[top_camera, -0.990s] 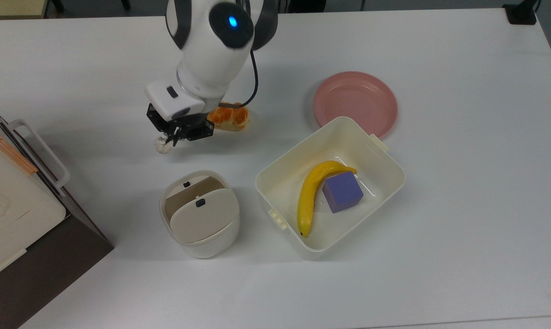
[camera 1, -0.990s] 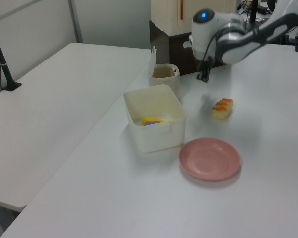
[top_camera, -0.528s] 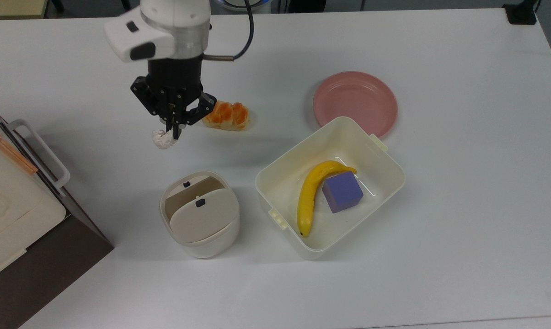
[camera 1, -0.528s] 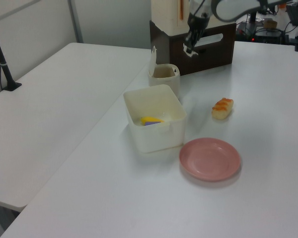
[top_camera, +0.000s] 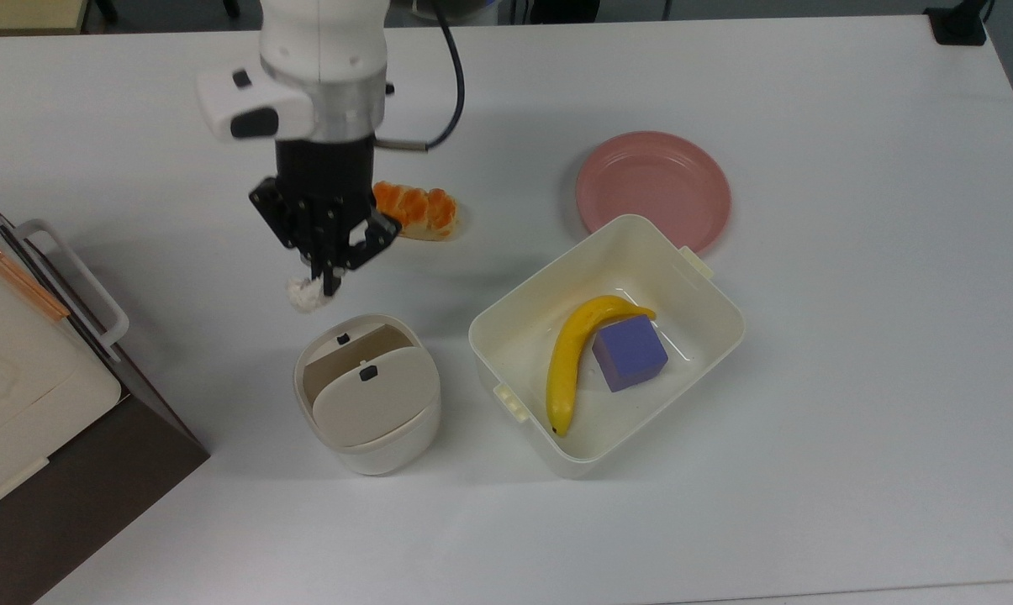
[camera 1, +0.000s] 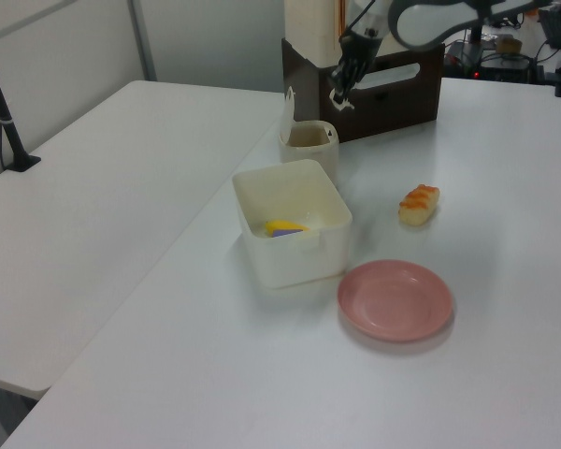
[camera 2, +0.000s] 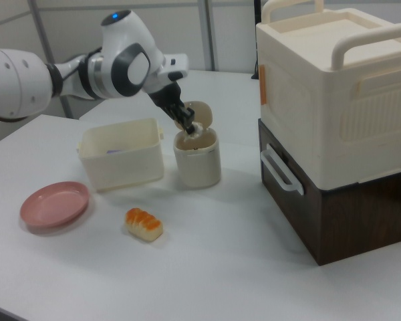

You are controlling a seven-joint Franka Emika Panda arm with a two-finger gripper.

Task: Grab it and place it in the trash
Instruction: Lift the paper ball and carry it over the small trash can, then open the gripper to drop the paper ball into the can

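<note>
Smooth white table (top_camera: 809,470); fingers (top_camera: 329,281) pinch lumpy paper wad (top_camera: 306,294), seemingly above rounded plastic bin (top_camera: 367,395).

In the left view the tub's wall (camera 1: 294,245) hides most of the banana (camera 1: 282,226) and purple cube (camera 1: 282,234), while in the top view the gripper (top_camera: 328,281) covers one end of the bread (top_camera: 418,210).

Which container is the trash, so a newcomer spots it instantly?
Start at the big tub holding the banana. The bin stands just to the top view's left of it, below the tool. It is smaller, rounded, with a swing lid.
</note>
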